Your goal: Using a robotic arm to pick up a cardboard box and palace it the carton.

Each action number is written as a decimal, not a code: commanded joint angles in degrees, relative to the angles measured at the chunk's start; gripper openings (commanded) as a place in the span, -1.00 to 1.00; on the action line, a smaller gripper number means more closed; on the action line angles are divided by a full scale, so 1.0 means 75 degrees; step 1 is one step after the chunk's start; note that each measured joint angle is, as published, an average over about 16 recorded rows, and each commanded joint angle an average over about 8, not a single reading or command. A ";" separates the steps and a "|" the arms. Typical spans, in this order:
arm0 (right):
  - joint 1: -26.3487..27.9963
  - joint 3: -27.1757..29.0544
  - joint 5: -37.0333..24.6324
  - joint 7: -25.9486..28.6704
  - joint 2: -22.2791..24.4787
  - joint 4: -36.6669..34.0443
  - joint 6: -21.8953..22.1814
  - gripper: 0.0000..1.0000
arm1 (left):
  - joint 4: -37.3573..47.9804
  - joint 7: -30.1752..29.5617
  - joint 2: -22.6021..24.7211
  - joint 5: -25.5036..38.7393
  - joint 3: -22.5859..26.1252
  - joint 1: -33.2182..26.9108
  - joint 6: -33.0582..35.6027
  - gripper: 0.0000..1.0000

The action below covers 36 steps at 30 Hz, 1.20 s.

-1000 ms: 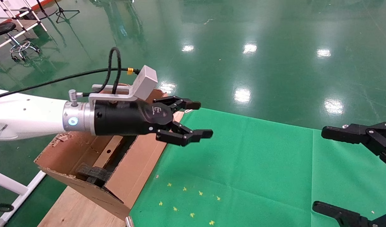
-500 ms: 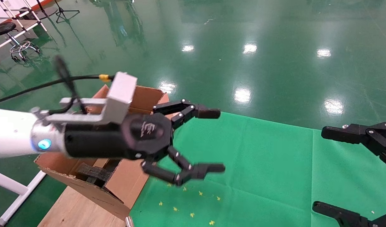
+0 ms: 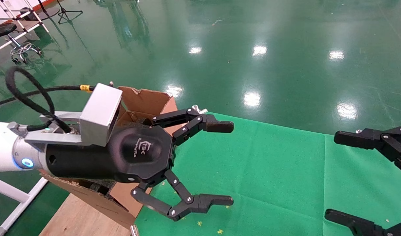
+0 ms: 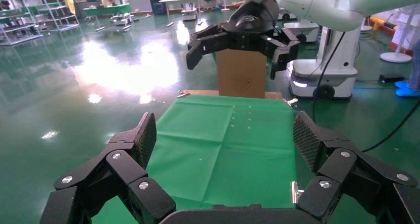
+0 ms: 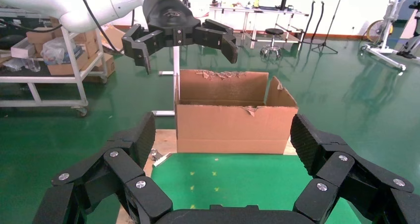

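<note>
The white robotic arm reaches in from the left in the head view. Its black gripper [image 3: 231, 163] is wide open and empty, above the carton's near edge and the green cloth. It also shows farther off in the right wrist view [image 5: 188, 55]. The carton [image 3: 144, 98] is large, brown and torn-edged; it shows behind that gripper [image 4: 242, 80] [image 5: 233, 127]. The cardboard box is visible. My left gripper [image 4: 225, 135] and my right gripper [image 5: 223, 130] are open and empty over the cloth. Black fingers [image 3: 367, 139] show at the head view's right edge.
A green cloth [image 3: 269, 170] with small yellow marks covers a wooden table [image 3: 76, 219], held by metal clips [image 4: 296, 192]. A white robot base [image 4: 322, 75] stands beyond the table. Stools and racks [image 3: 10, 36] stand far off on the green floor.
The white arm's gripper has rolled and come nearer the head camera. It now covers the carton's inside, where a slim brown piece with a hole showed before. The black fingers at right are unmoved.
</note>
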 commanded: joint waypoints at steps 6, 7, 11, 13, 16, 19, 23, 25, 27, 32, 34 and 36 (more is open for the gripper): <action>0.0000 0.0000 0.0000 0.0000 0.0000 0.0000 0.0000 1.00 | 0.0089 -0.0021 0.0014 0.0065 0.0077 -0.0071 -0.0041 1.00; 0.0000 0.0000 0.0000 0.0001 0.0000 0.0000 0.0000 1.00 | 0.0097 -0.0024 0.0016 0.0071 0.0085 -0.0078 -0.0045 1.00; 0.0000 0.0000 0.0000 0.0001 0.0000 0.0000 -0.0001 1.00 | 0.0124 -0.0031 0.0021 0.0093 0.0109 -0.0099 -0.0059 1.00; 0.0000 0.0000 0.0000 0.0001 0.0000 0.0000 -0.0001 1.00 | 0.0134 -0.0034 0.0022 0.0101 0.0119 -0.0107 -0.0065 1.00; 0.0000 0.0000 0.0000 0.0001 0.0000 0.0000 -0.0001 1.00 | 0.0147 -0.0037 0.0024 0.0111 0.0130 -0.0117 -0.0071 1.00; 0.0000 0.0000 0.0000 0.0001 0.0000 0.0000 -0.0001 1.00 | 0.0158 -0.0039 0.0026 0.0119 0.0139 -0.0125 -0.0076 1.00; 0.0000 0.0000 0.0000 0.0001 0.0000 0.0000 -0.0001 1.00 | 0.0168 -0.0041 0.0028 0.0128 0.0148 -0.0133 -0.0079 1.00; 0.0000 0.0000 0.0000 0.0001 0.0000 0.0000 -0.0001 1.00 | 0.0172 -0.0042 0.0028 0.0131 0.0152 -0.0136 -0.0081 1.00; 0.0000 0.0000 0.0000 0.0001 0.0000 0.0000 -0.0001 1.00 | 0.0175 -0.0043 0.0029 0.0134 0.0155 -0.0139 -0.0082 1.00; 0.0000 0.0000 0.0000 0.0001 0.0000 0.0000 -0.0002 1.00 | 0.0180 -0.0046 0.0032 0.0138 0.0160 -0.0145 -0.0085 1.00; 0.0000 0.0000 0.0000 0.0001 0.0000 0.0000 -0.0002 1.00 | 0.0181 -0.0047 0.0032 0.0139 0.0161 -0.0146 -0.0086 1.00; 0.0000 0.0000 0.0000 0.0001 0.0000 0.0000 -0.0002 1.00 | 0.0182 -0.0048 0.0033 0.0141 0.0162 -0.0147 -0.0088 1.00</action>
